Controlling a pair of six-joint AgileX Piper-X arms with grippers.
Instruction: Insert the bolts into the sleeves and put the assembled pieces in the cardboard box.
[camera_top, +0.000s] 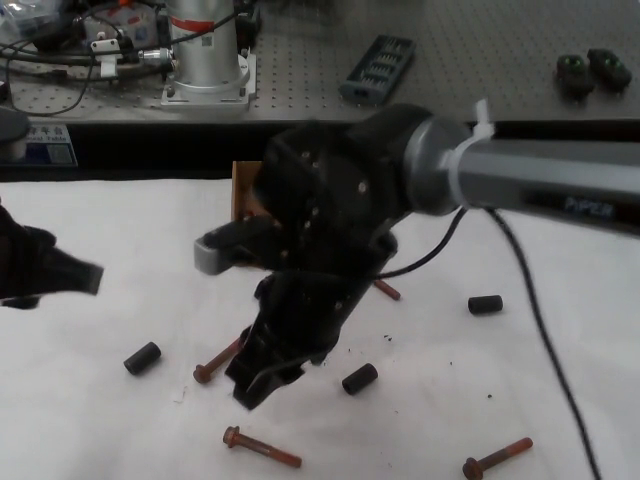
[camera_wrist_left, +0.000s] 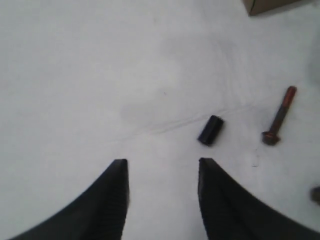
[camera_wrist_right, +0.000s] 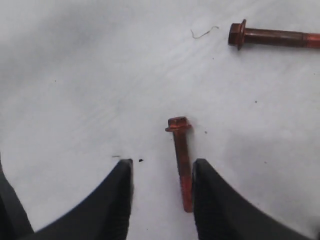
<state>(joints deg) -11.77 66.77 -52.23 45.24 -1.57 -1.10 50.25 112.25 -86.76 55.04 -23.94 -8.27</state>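
Near the middle of the white cloth (camera_top: 90, 420): right gripper (camera_wrist_right: 162, 162), fingers spread, well above a rusty bolt (camera_wrist_right: 181, 155) flat on the cloth; shank appearing just beside one finger, but not touching it. Farther off in the right wrist view, a second bolt (camera_wrist_right: 272, 37), a wisp of thread (camera_wrist_right: 204, 32) near its head.

Over the cloth's left side: left gripper (camera_wrist_left: 162, 161), fingers likewise apart, bare cloth between them. Ahead of it in the left wrist view, a black sleeve (camera_wrist_left: 210, 130), and a corner of the cardboard box (camera_wrist_left: 270, 5) well beyond.

Added by the high view: a second sleeve (camera_top: 360, 378) near the middle, a third sleeve (camera_top: 485, 304) to the right, a third bolt (camera_top: 497, 457) at the near right; box on the far side, mostly behind the right arm.

Pale lettering (camera_top: 585, 207) on that arm's grey tube, a maker's mark, left unread. Blue label (camera_top: 45, 145) at the far-left bench edge, too small to read.
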